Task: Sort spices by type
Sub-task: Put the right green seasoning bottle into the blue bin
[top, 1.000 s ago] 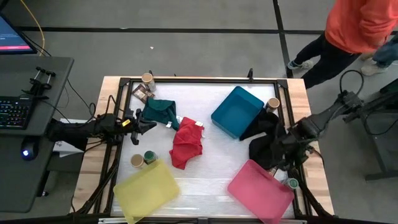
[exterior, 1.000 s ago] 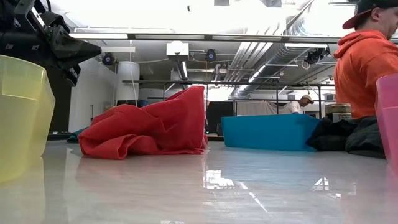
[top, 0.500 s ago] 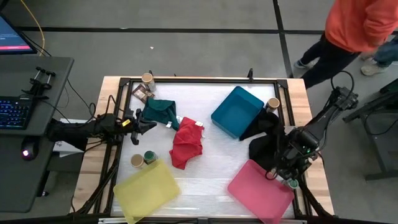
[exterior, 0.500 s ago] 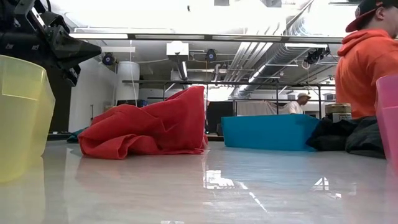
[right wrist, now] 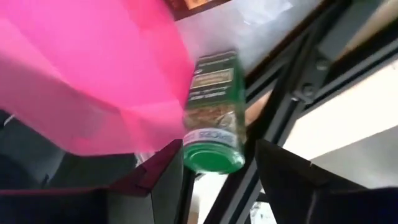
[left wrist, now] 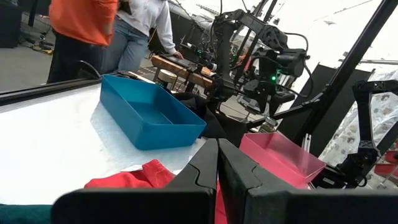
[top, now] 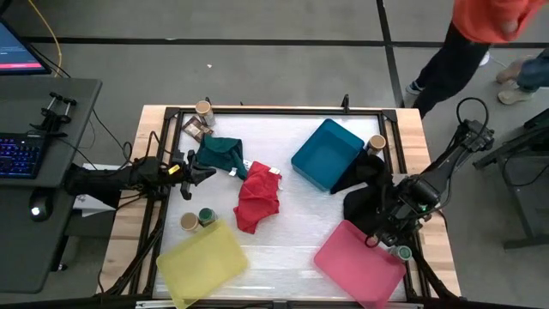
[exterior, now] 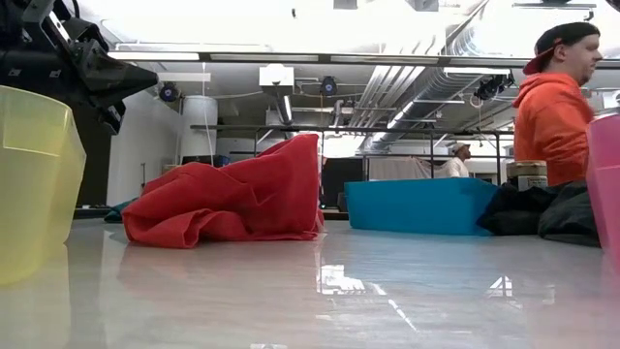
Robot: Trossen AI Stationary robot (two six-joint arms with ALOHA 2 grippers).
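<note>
Right wrist view: my right pincer (right wrist: 217, 168), fingers spread either side of a green-lidded jar (right wrist: 214, 115) standing beside the pink tray (right wrist: 93, 68), at the table's near right corner. Left pincer (left wrist: 217, 163), pressed together, waits by the green cloth (top: 222, 154).

White table (top: 283, 257) w/ black frame is carrying it all. Near the left gripper (top: 208, 168): green cloth (top: 221, 155), red cloth (top: 256, 197), two jars (top: 197, 220), yellow tray (top: 202, 262). Near the right gripper (top: 388, 243) (far side): black cloth (top: 364, 193), pink tray (top: 358, 262), blue tray (top: 326, 154).
</note>
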